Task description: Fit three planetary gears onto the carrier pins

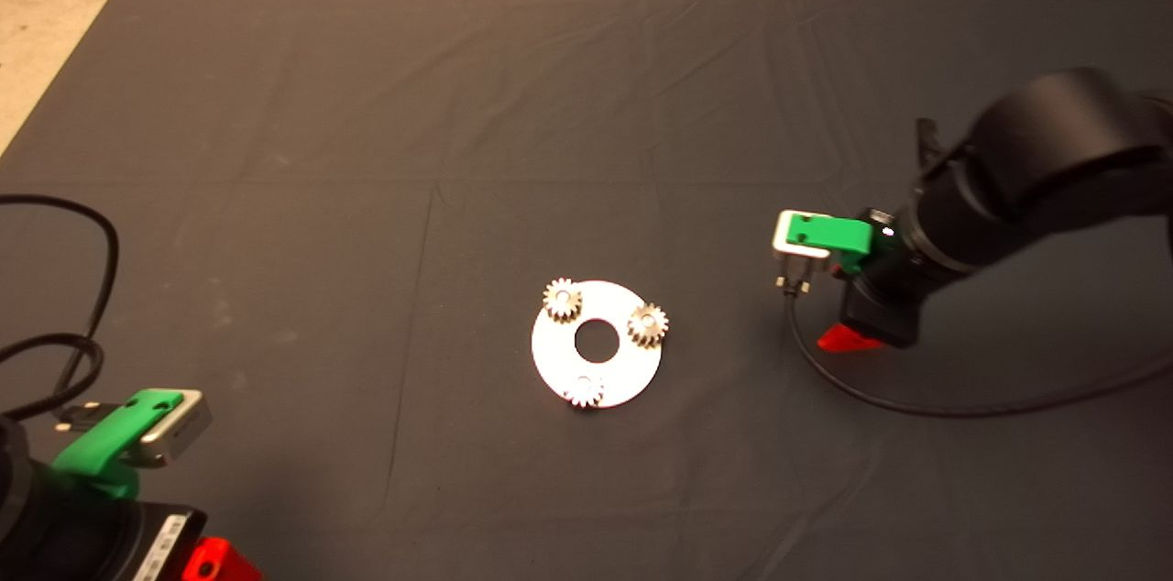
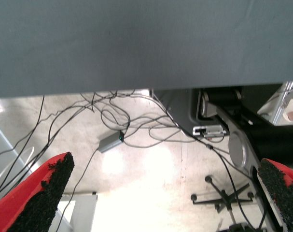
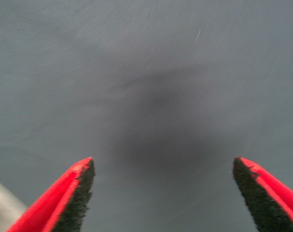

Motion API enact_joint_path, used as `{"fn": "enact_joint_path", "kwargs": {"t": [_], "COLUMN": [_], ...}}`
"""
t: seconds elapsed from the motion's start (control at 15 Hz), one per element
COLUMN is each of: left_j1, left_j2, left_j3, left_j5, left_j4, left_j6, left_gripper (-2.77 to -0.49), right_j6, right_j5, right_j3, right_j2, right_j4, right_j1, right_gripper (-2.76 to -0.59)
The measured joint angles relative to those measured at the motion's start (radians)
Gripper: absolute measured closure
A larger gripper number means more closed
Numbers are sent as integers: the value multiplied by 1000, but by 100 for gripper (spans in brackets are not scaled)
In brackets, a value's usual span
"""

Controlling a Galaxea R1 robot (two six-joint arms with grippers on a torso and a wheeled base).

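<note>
I count all three gears seated on the pins of the white disc mid-tabletop, so I judge the installing finished. My right gripper hangs well off to the disc's right, jaws spread, holding nothing. My left gripper waits parked at the near-left edge, jaws spread. Next I'd just retreat.

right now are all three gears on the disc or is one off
All on: three planetary gears sit at the white disc's rim.
</note>
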Motion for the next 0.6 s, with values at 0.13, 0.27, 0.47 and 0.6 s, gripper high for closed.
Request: {"fn": "enact_joint_path", "kwargs": {"t": [0.13, 0.27, 0.47, 0.6], "left_j1": [0, -3, -5, -5], "left_j2": [0, -14, -31, -48], "left_j3": [0, 0, 0, 0], "left_j5": [0, 0, 0, -1], "left_j4": [-56, -88, -111, -122], "left_j6": [5, 7, 11, 19], "left_gripper": [-277, -277, -277, -277], "right_j6": [213, 452, 773, 977], "right_j5": [4, -1, 0, 2], "right_j3": [62, 130, 194, 243], "right_j2": [-64, -115, -136, -158], "right_j4": [12, 29, 55, 91], "right_j1": [0, 0, 0, 0], "right_gripper": [-218, -229, -231, -235]}}
